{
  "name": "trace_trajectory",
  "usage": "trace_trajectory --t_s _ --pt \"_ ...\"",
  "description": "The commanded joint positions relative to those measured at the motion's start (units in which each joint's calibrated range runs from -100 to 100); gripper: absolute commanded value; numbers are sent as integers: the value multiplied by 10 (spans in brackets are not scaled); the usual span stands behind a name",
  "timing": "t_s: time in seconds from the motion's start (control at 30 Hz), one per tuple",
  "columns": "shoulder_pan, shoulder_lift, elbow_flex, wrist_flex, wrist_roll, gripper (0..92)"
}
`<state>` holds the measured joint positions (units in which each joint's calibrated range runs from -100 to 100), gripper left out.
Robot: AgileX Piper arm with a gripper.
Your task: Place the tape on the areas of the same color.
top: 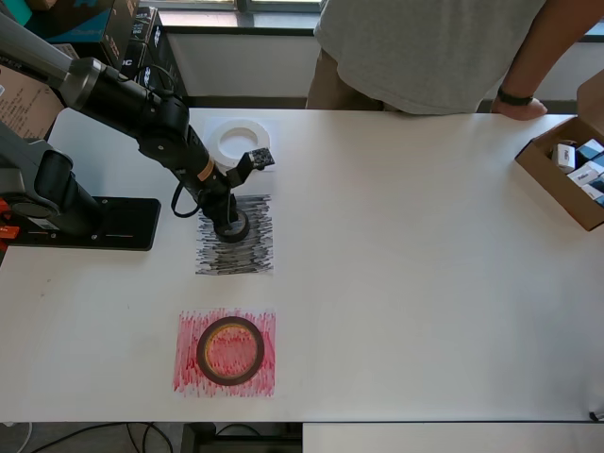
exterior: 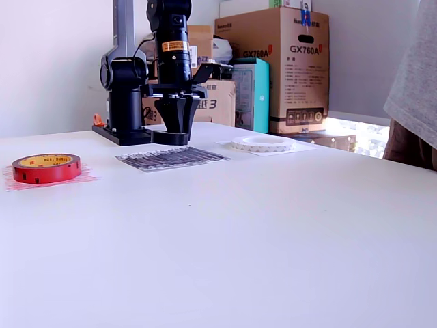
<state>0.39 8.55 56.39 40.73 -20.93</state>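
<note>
the white desk (top: 406,283) carries three paper patches in a column near the arm. in the overhead view the white patch (top: 267,124) lies at the top, the black scribbled patch (top: 236,250) in the middle, the red scribbled patch (top: 225,352) at the bottom.

the whitish tape roll (top: 239,141) lies flat on the white patch. the red-brown tape roll (top: 229,350) lies flat on the red patch, within its edges. in the exterior view the same roll (exterior: 46,168) shows a red side and a yellow label on top, at that view's left, with the black patch (exterior: 171,158) in the middle and the whitish roll (exterior: 261,143) toward the right.

the arm reaches from its base (top: 90,222) at the overhead view's left, and its tool (top: 229,225) points straight down over the upper part of the black patch. the small black tape roll (top: 232,227) sits under the tool tip above that patch, mostly covered from above. in the exterior view the tool (exterior: 175,128) stands upright with the black roll (exterior: 171,137) at its foot, lifted off the desk surface. the tool grips the roll; its fingers are narrow, close about the ring.

a person in a grey shirt (top: 425,47) stands at the far edge of the desk, one hand (top: 517,107) on it. an open cardboard box (top: 566,175) of small items sits at the overhead view's right edge.
</note>
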Motion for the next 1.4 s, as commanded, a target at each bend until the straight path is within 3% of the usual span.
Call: trace_trajectory --t_s 0.0,0.6,0.97,1.23,1.37 --pt "-2 2 2 4 9 0" --pt "-4 2 -2 4 33 14" --pt "-5 2 -3 -27 73 276" --pt "-13 2 -3 -27 74 637" --pt "-13 -3 -3 -27 73 676"
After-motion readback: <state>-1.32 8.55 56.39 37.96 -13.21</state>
